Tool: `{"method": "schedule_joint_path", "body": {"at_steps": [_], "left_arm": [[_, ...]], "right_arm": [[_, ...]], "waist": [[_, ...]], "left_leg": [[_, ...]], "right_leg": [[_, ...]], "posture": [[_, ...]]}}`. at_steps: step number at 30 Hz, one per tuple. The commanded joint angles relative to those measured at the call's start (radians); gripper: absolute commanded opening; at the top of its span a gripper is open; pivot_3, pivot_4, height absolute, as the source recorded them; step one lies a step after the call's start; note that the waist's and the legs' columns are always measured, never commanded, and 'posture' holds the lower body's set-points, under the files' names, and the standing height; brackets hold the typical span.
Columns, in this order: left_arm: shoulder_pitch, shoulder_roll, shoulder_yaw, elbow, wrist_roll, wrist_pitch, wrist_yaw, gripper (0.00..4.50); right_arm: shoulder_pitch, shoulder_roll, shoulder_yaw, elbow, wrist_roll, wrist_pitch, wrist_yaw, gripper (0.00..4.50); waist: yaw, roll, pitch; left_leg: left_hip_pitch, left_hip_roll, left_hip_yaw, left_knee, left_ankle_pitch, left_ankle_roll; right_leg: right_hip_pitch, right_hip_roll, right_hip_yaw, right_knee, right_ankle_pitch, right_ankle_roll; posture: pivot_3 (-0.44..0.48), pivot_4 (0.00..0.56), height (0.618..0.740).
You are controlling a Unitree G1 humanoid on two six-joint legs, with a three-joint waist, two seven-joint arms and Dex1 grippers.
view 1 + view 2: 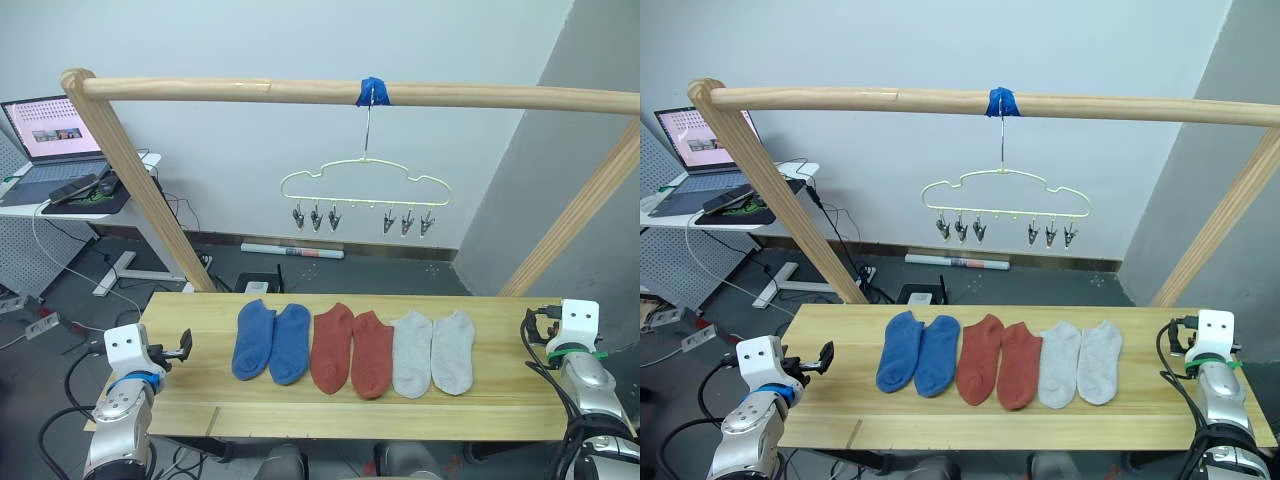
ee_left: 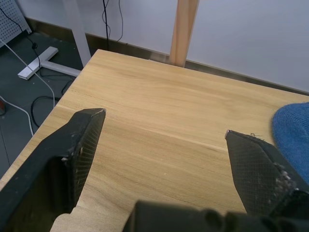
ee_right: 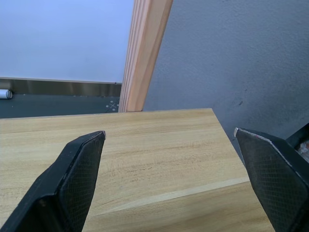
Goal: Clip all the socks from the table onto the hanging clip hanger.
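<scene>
1. Head views: six socks laid flat in one row along the middle of the surface [image 1: 180,400], toes toward the near edge, sorted by colour for easy pairing: blue pair [image 1: 271,341], rust-red pair [image 1: 352,350], light grey pair [image 1: 433,352]. Clip hanger [image 1: 364,185] hung by its hook from the wooden rail [image 1: 300,91] above the far edge, held at the blue tape [image 1: 372,91], all six clips bare. Left gripper [image 1: 183,345] near the left edge, right gripper [image 1: 530,330] near the right edge, both well apart from the socks.

2. Left wrist view: fingers [image 2: 77,145] spread wide over bare wood, nothing between; blue sock edge [image 2: 292,130] beside.

3. Right wrist view: fingers [image 3: 72,179] spread wide, empty, near the right far corner.
</scene>
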Motion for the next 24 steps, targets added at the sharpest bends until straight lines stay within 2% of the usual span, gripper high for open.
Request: {"method": "schedule_joint_path", "body": {"at_steps": [1,5,10,14,17,19,24], "left_arm": [[0.001,0.025,0.031,-0.036,0.000,-0.019,0.016,4.47],[0.019,0.027,0.036,-0.092,0.004,-0.014,0.033,4.47],[0.060,0.022,0.040,-0.238,-0.057,0.051,-0.030,4.47],[0.122,0.016,0.067,-0.645,-0.191,0.151,-0.045,4.47],[0.108,0.016,0.057,-0.754,-0.214,0.222,-0.019,4.47],[0.059,0.023,0.002,-0.809,-0.202,0.267,-0.024,4.47],[-0.047,0.022,-0.062,-0.806,-0.173,0.313,-0.029,4.47]], "right_arm": [[-0.015,-0.018,-0.014,-0.024,-0.002,-0.017,-0.007,4.50],[-0.007,-0.020,-0.010,-0.038,-0.005,-0.018,-0.002,4.50],[0.005,-0.021,-0.004,-0.084,0.006,-0.010,0.046,4.50],[0.084,-0.028,0.040,-0.489,0.172,0.169,0.334,4.50],[0.112,-0.044,0.083,-0.675,0.209,0.279,0.419,4.50],[0.111,-0.048,0.129,-0.806,0.249,0.353,0.485,4.50],[0.084,-0.041,0.178,-0.962,0.297,0.457,0.547,4.50]], "waist": [[0.000,0.000,0.000],[0.000,-0.001,0.002],[0.001,-0.002,0.004],[0.000,-0.001,0.016],[0.000,0.002,0.019],[0.001,0.003,0.021],[0.002,0.000,0.026]], "left_leg": [[0.000,0.000,0.000,0.000,0.000,0.000],[0.000,0.000,0.000,0.000,0.000,0.000],[-0.001,0.000,0.000,0.000,0.000,0.000],[-0.004,0.001,0.000,0.000,0.000,-0.001],[-0.007,0.001,-0.001,0.001,0.000,-0.001],[-0.007,0.001,-0.001,0.001,0.000,-0.001],[-0.009,0.000,-0.002,0.001,0.000,-0.001]], "right_leg": [[0.000,0.000,0.000,0.000,0.000,0.000],[0.000,0.000,0.000,0.000,0.000,0.000],[0.000,0.000,0.000,0.000,0.000,0.000],[-0.003,0.000,0.000,0.000,0.000,0.000],[-0.006,0.000,0.000,0.001,0.000,0.000],[-0.006,0.000,0.000,0.000,0.000,0.000],[-0.007,0.000,-0.002,0.000,0.000,0.001]], "posture": [[-0.006,0.068,0.740],[-0.007,0.068,0.740],[-0.009,0.069,0.740],[-0.043,0.082,0.740],[-0.057,0.090,0.740],[-0.062,0.091,0.740],[-0.074,0.095,0.740]]}}
